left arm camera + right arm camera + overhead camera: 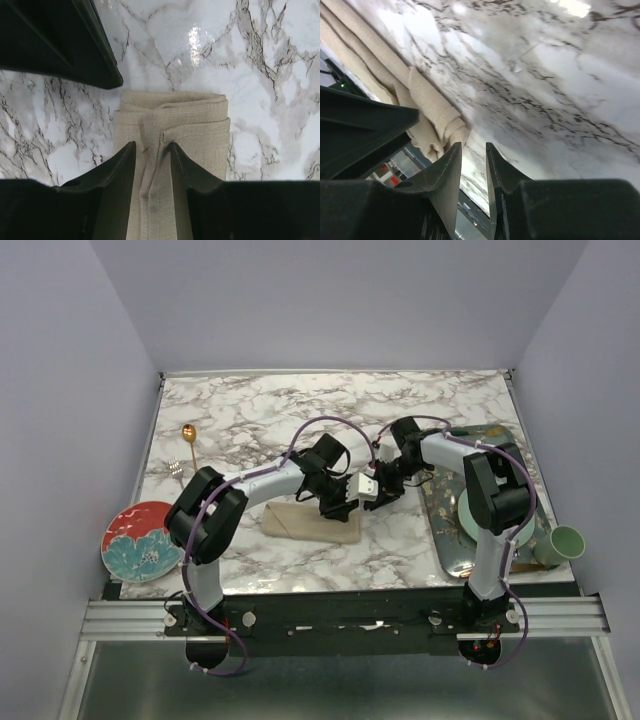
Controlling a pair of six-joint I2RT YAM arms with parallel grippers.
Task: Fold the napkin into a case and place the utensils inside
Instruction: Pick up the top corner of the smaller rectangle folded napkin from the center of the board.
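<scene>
The napkin is matt beige cloth with a coarse, visible weave. The bench is smooth and glossy, marble-patterned, throwing back bright glare. The left arm's fingers look like dull black plastic. The spoon is shiny gold metal.

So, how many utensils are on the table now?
2: a gold spoon at the far left of the table, and a small fork just left of its handle. More may be hidden.

Left arm: stretching forward and inward, left gripper holding jaws parted. Right arm: bending inward, right gripper holding jaws narrowly apart.
</scene>
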